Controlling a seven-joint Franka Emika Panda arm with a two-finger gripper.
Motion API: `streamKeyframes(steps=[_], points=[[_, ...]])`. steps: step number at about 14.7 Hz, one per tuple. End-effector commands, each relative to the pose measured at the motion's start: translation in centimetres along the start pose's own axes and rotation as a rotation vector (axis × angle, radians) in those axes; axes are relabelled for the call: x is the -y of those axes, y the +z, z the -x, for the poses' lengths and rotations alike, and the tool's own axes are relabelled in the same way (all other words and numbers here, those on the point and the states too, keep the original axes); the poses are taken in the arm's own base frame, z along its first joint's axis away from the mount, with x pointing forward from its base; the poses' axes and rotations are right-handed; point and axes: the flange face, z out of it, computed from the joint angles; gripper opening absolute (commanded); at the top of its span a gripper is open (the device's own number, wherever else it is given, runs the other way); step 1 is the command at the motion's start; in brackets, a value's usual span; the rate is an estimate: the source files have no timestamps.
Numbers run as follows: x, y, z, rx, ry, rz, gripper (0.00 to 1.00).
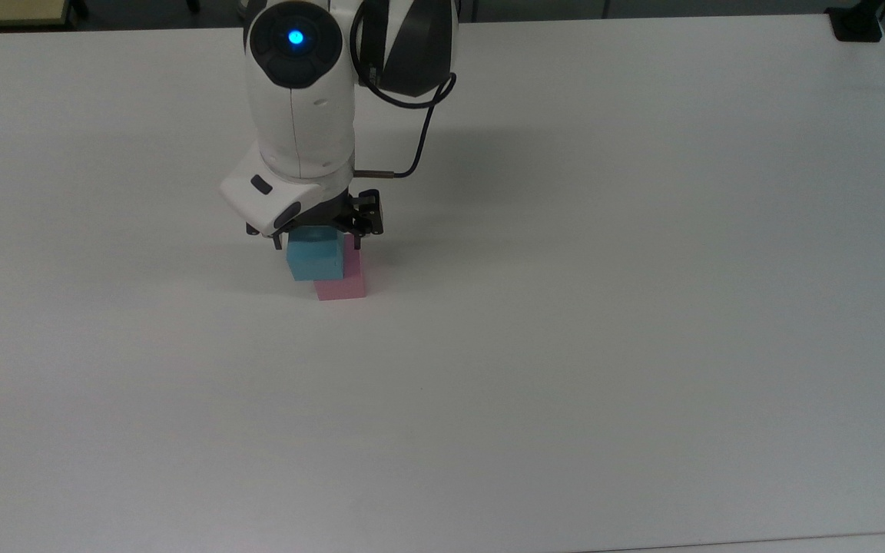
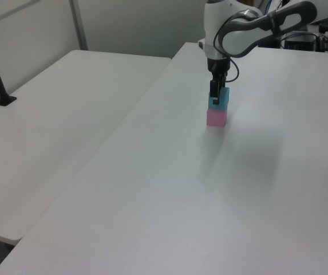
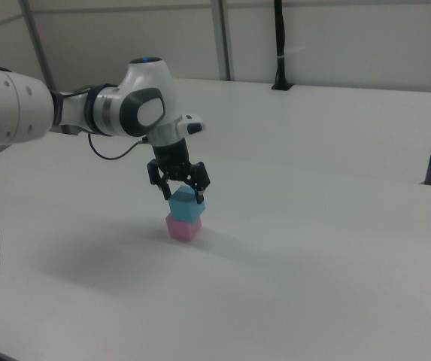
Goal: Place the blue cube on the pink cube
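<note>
Cubes first, from the top view: the blue cube sits on the pink cube, overlapping it and shifted toward the top view's left, so a strip of pink shows along the lower right. The stack rests on the white bench, left of centre. The gripper hangs straight down over the stack from the white arm, whose round cap glows with a blue light. Its fingers stand spread at either side of the blue cube's top, with a gap visible beside the cube.

From the left view, the blue cube stands squarely atop the pink cube, far along the bench. The gripper reaches down in front of the blue cube, one dark finger overlapping its near face.

From the right view, the blue cube rests on the pink cube, turned slightly against it. The gripper is just above, its fingers parted wide and flanking the blue cube's upper edges without clamping it. A second white table stands behind.
</note>
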Motion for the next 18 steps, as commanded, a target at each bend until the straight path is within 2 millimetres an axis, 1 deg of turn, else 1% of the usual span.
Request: streamKeyframes(steps=[1,2,4,5,6,8,9,11,13,14,15,16,18], points=[[0.5,-6.2,2.4,0.001,0.015,-0.041,1.00],[0.5,-8.6,3.0,-0.006,0.040,-0.049,1.00],[0.5,-11.4,4.1,-0.017,0.075,-0.052,1.00],[0.4,-13.3,5.0,-0.012,0.084,-0.052,1.00],[0.3,-15.6,6.3,-0.020,0.076,-0.049,1.00],[0.4,-18.2,8.3,-0.013,0.067,-0.054,1.00],[0.4,-19.0,9.2,0.010,0.065,-0.059,1.00],[1.2,-20.8,10.9,0.037,0.046,-0.069,1.00],[2.2,-21.4,11.7,0.059,0.028,-0.072,1.00],[2.3,-21.9,12.3,0.067,0.025,-0.073,1.00],[2.5,-22.2,12.6,0.063,0.020,-0.074,1.00],[1.8,-22.7,12.9,0.049,0.032,-0.074,1.00],[1.9,-22.6,12.7,0.044,0.032,-0.073,1.00]])
